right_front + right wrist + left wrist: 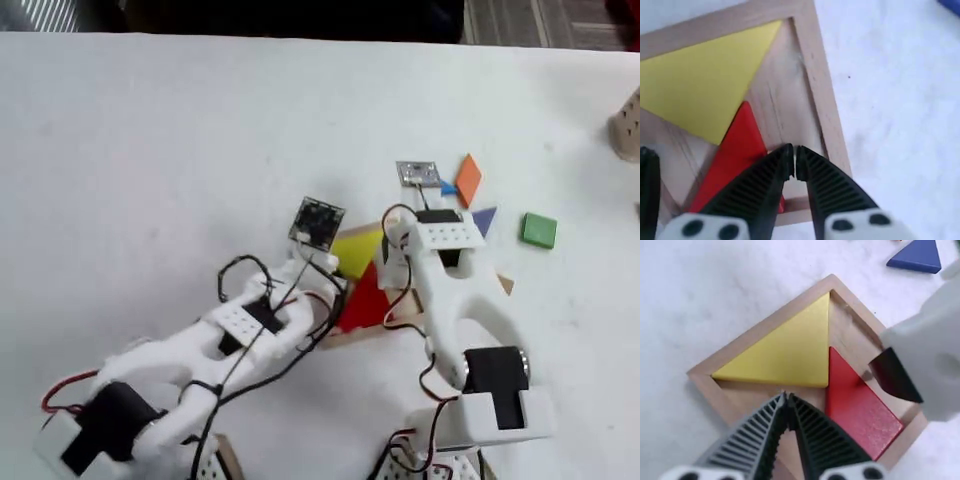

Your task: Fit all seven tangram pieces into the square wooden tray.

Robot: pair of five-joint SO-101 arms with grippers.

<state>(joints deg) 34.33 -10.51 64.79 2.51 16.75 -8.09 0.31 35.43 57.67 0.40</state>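
Lying in the square wooden tray [765, 310] on the desk [150, 150], the yellow triangle [790, 352] and red triangle [855, 407] touch. The left fingers [765, 435], pressed together and empty, point at bare tray floor just beside both. The right fingers [760, 185], also pressed together, are at the red triangle's edge near the rim. The green square [539, 229] lies well apart from the tray.

White table [150, 120] w/ tray [760, 333], green square [539, 229]
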